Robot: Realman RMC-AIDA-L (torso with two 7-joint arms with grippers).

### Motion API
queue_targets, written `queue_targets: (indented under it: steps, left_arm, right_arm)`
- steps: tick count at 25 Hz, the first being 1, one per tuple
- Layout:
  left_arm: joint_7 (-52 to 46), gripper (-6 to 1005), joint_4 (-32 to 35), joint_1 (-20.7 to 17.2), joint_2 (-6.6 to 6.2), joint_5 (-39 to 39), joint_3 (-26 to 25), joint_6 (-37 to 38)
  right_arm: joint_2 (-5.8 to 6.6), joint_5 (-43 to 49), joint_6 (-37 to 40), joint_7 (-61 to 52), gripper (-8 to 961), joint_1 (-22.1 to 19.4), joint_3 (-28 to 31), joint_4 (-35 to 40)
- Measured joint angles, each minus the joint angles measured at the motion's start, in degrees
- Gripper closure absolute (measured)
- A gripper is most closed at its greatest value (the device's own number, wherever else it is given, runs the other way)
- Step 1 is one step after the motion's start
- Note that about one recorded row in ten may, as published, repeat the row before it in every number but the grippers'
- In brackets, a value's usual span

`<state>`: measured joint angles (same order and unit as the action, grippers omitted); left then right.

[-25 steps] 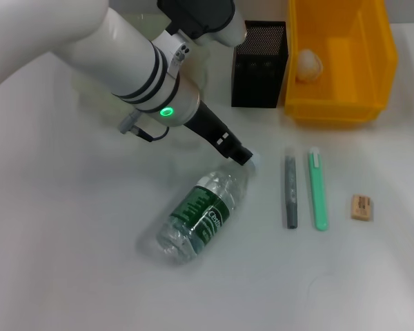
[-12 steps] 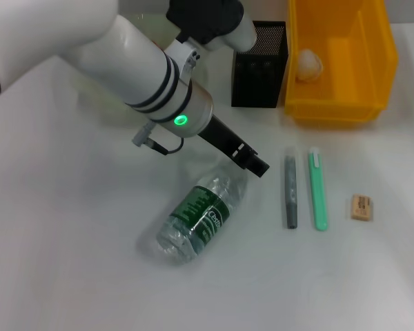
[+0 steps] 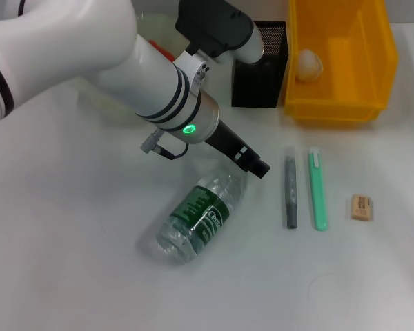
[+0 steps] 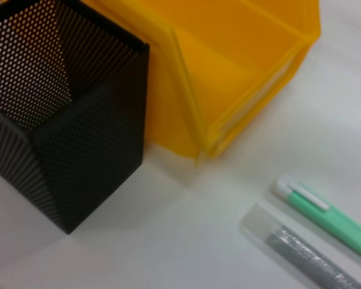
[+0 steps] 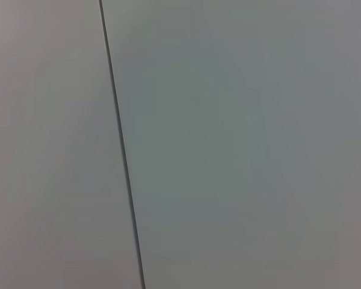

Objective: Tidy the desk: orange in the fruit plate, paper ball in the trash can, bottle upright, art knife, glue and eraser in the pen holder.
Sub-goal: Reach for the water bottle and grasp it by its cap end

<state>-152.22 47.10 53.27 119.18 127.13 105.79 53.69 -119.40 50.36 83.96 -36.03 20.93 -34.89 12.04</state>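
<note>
Head view: the left arm reaches across the desk from the left, and the left gripper point(image 3: 257, 166) sits low over the cap end of the bottle point(image 3: 199, 216), which lies on its side on the white desk point(image 3: 69, 262), cap toward the gripper and base away from it. The dark tip covers the bottle's neck, so whether the fingers are spread or closed on it cannot be told. A green light glows on the wrist.

Just right of the gripper lie the grey glue stick point(image 3: 290, 192) and the green art knife point(image 3: 318, 189), side by side and apart; the eraser point(image 3: 361, 207) rests further right. Behind them stand the pen holder point(image 3: 260, 64) and, touching or just beside it, the trash can point(image 3: 339, 63) with the paper ball point(image 3: 308, 64) inside. A sliver of the orange point(image 3: 163, 49) shows behind the arm.

The right gripper shows in no view; its wrist camera sees only a plain grey surface.
</note>
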Motion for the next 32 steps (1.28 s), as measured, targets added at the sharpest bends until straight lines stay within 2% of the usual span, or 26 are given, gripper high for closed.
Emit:
queue_targets:
  steps: [5, 20, 25, 32]
  left_arm:
    - [-0.23, 290, -1.58, 0.05, 0.0, 0.36, 1.48, -1.4]
    - [0.57, 291, -1.94, -0.18, 0.0, 2.77, 1.61, -1.56]
    - [1.13, 326, -1.77, -0.21, 0.0, 3.85, 1.62, -1.59]
    - [1.91, 433, -1.78, -0.21, 0.0, 3.92, 1.62, -1.4]
  right_arm:
    - [-0.06, 0.0, 0.1, 0.0, 335, 0.04, -0.08, -0.15]
    - [-0.04, -0.08, -0.39, -0.01, 335, 1.69, -0.09, -1.22]
    - [-0.04, -0.18, -0.44, -0.01, 335, 2.06, -0.08, -1.51]
    - [-0.04, -0.33, -0.46, -0.01, 336, 2.5, -0.08, -1.68]
